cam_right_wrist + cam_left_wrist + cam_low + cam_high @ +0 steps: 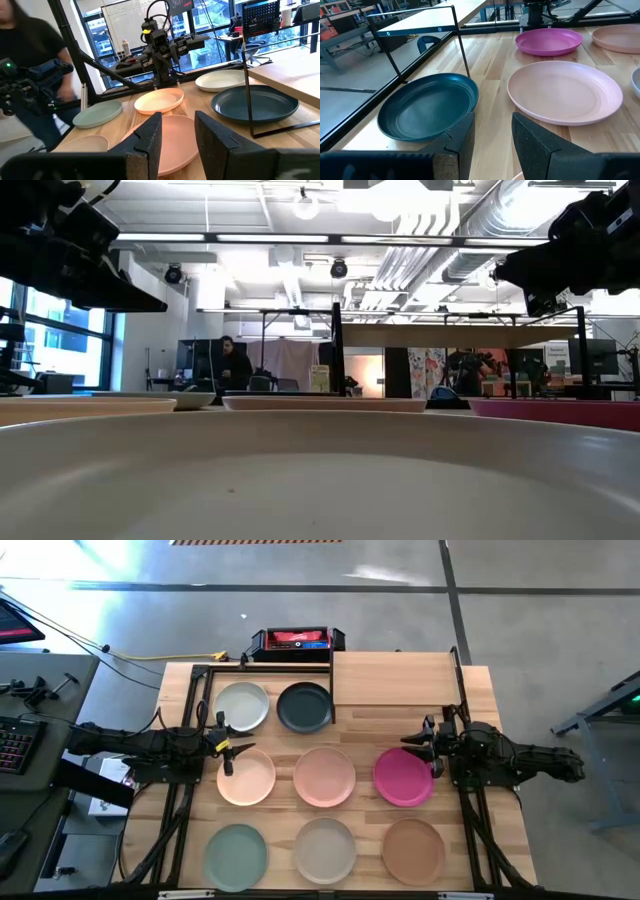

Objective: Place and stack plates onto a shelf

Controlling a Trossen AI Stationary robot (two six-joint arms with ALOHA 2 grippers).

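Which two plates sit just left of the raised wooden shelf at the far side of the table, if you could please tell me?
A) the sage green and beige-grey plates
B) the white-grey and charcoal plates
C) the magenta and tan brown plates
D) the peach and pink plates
B: in the high view the white-grey plate and the charcoal plate lie side by side just left of the shelf, while the other six plates lie in two rows nearer the camera.

Eight plates [324,777] lie on the table [480,700]; left gripper [236,752] over the peach plate [246,778].
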